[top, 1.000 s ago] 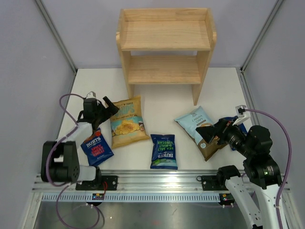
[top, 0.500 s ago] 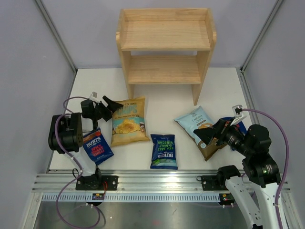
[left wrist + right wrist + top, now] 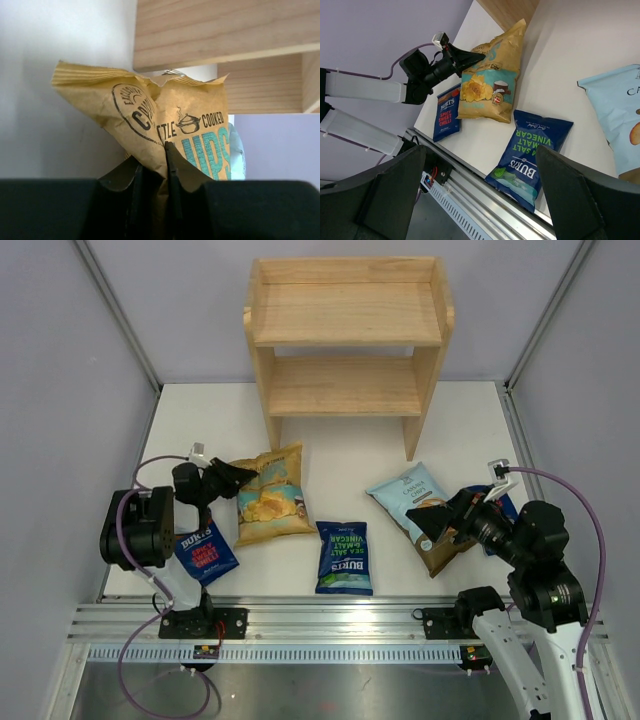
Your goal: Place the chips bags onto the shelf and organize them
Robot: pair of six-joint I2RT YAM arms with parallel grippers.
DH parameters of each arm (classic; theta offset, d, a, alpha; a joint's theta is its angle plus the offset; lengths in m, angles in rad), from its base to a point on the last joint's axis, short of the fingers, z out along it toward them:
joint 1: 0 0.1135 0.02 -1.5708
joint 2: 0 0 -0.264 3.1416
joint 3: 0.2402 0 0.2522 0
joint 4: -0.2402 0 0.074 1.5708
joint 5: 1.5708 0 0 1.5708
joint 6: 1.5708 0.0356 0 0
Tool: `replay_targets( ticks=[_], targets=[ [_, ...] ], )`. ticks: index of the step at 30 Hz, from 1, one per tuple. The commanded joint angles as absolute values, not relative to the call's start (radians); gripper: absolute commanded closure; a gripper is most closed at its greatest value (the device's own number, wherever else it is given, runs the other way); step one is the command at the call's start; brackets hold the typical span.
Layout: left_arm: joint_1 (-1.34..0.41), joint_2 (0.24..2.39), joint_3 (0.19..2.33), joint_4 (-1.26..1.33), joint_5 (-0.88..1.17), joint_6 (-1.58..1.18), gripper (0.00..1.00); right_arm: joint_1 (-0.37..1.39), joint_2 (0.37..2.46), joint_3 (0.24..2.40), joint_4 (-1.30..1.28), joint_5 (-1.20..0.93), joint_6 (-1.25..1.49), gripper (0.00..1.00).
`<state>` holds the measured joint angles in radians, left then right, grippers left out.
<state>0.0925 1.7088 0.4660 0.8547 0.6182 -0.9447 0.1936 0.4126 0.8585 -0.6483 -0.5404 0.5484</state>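
Left pincer [image 3: 165, 150] pinches the side edge of the large matte yellow chips bag [image 3: 268, 502], probably the easiest hold for lifting it off the white tabletop [image 3: 350, 455].
The right pincer [image 3: 428, 524], spread wide and holding nothing, hovers over the light-blue cassava bag [image 3: 403, 492]. There are five bags in all, including three dark-blue Burts packets [image 3: 344, 555], one half hidden. The one light wooden two-tier shelf [image 3: 345, 330] holds none yet.

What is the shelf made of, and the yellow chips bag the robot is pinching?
The shelf looks like pale unpainted wood: grain lines run along its boards. The yellow chips bag seems to be thin plastic or foil film with a fairly matte, papery-looking front; it crumples into sharp creases where the left fingers pinch it, and its top edge has a ribbed seal.
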Motion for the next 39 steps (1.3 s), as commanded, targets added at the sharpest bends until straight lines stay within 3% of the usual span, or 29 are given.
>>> replay_targets(
  ticks=[1,8,17,22,27,31,39],
  targets=[
    [0.074,1.605,0.422,0.969,0.586,-1.011,0.82,0.198,0.416,0.838,-0.580,-0.537,0.568,0.01],
    [0.051,1.378,0.330,0.931,0.554,-1.130,0.96,0.198,0.504,0.755,-0.391,-0.641,0.656,0.00],
    [0.029,0.978,0.322,0.657,0.531,-1.200,0.99,0.216,0.656,0.589,-0.003,-0.730,0.853,0.01],
    [0.017,0.806,0.411,0.451,0.512,-1.203,1.00,0.332,0.759,0.526,0.225,-0.673,0.848,0.01],
    [-0.028,0.798,0.489,0.469,0.600,-1.278,1.00,0.480,0.865,0.512,0.437,-0.586,0.761,0.01],
    [-0.100,0.787,0.575,0.430,0.601,-1.276,1.00,0.616,0.951,0.577,0.462,-0.480,0.641,0.01],
    [-0.299,0.799,0.721,0.399,0.525,-1.299,1.00,0.703,1.089,0.638,0.615,-0.417,0.537,0.01]
  ],
)
